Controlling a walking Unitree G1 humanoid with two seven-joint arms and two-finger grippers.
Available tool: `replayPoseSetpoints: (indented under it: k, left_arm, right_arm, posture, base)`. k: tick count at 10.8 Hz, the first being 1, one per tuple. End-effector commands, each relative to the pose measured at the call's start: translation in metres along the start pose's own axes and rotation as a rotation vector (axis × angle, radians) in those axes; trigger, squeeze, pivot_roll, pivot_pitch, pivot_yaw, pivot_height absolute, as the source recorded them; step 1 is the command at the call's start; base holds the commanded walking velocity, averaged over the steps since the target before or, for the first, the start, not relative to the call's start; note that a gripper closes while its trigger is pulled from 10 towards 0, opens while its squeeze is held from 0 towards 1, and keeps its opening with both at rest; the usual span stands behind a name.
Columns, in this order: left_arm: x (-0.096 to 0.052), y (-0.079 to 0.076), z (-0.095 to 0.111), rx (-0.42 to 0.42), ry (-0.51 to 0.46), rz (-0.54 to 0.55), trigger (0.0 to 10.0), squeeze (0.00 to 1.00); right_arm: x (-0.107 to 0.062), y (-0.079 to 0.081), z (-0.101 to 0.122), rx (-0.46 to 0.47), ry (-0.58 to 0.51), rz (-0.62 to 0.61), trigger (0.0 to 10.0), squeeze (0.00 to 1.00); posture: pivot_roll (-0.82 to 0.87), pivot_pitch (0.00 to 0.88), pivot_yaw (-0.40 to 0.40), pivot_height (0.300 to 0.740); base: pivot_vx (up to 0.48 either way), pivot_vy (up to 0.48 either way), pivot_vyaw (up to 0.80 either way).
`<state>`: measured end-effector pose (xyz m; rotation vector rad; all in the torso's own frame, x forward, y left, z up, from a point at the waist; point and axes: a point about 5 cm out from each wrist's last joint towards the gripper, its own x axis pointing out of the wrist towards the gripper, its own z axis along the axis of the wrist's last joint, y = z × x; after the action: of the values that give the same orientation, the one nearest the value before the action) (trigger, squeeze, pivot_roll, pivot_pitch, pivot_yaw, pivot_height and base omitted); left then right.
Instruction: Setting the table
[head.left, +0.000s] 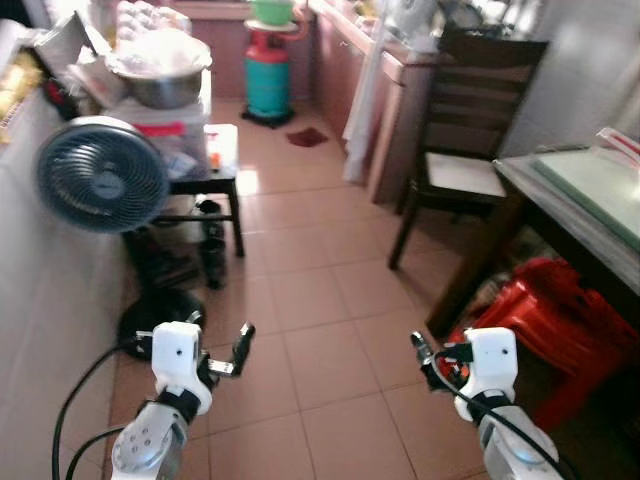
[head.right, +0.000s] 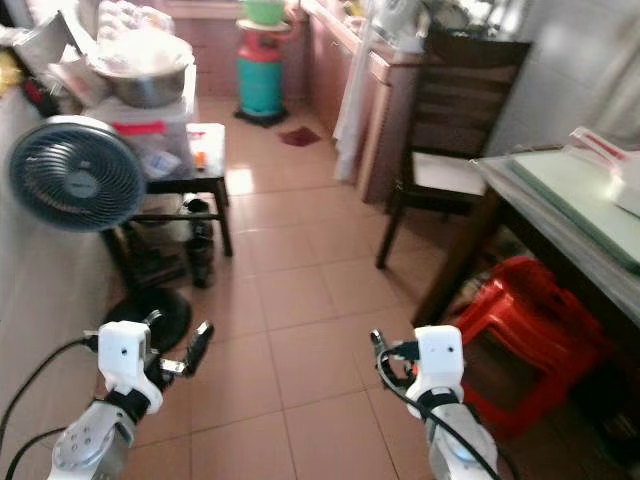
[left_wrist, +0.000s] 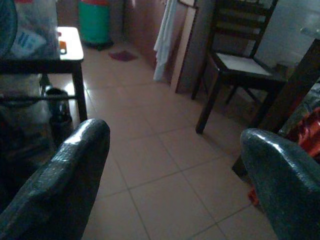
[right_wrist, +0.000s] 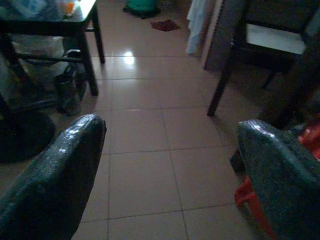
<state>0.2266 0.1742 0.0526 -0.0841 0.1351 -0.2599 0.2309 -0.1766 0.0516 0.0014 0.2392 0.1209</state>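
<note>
Both grippers, left (head.left: 243, 345) and right (head.left: 420, 352), hang empty with jaws released, short of the counter (head.left: 575, 215); best turn toward it, skirting the chair (head.left: 465, 130) beside it.

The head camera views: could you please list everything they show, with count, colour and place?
Fan: one, blue-grey, on a black stand at the robot's left.
Side table: one, black, beyond the fan, loaded with clutter.
Metal bowl: one, silver, on top of that clutter.
Gas cylinder: one, teal with a red top, far end of the floor.
Chair: one, dark wood, pale seat, at the dining table's far end.
Dining table: one, dark frame, on the robot's right.
Stools: red plastic, count unclear, under the dining table.
Floor: terracotta tiles.
Left gripper: open, over the floor.
Right gripper: open, over the floor.
</note>
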Motion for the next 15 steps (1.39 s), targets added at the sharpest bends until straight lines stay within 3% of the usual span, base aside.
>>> replayPoseSetpoints:
  k: [1,4,9,12,15]
  left_arm:
    - [-0.001,-0.002,0.000,-0.003,0.006,-0.016,10.0,0.00]
    - [-0.004,0.001,0.001,-0.019,-0.031,0.002,10.0,0.00]
    - [0.001,0.006,-0.001,0.060,0.010,-0.004,10.0,0.00]
    - [0.015,-0.004,-0.003,0.111,0.027,-0.089,10.0,0.00]
    - [0.027,-0.005,0.006,0.099,-0.010,-0.064,10.0,0.00]
  right_arm:
    - [0.002,-0.002,0.003,-0.001,-0.005,-0.005,10.0,0.00]
    - [-0.002,0.000,0.003,0.013,-0.011,-0.008,10.0,0.00]
    - [-0.008,0.006,0.001,0.048,-0.050,-0.017,10.0,0.00]
    - [-0.015,0.003,-0.002,0.096,-0.081,-0.129,10.0,0.00]
    - [-0.008,0.014,0.007,0.098,-0.096,-0.086,10.0,0.00]
  posture:
    - [0.18,0.000,-0.050,0.740]
    - [0.17,0.000,-0.040,0.740]
    - [0.15,0.000,0.033,0.740]
    - [0.06,0.000,0.100,0.740]
    - [0.08,0.000,0.057,0.740]
  base:
    - [0.000,0.000,0.00]
    - [0.000,0.000,-0.27]
    - [0.000,0.000,-0.16]
    - [0.000,0.000,0.00]
    - [0.000,0.000,0.00]
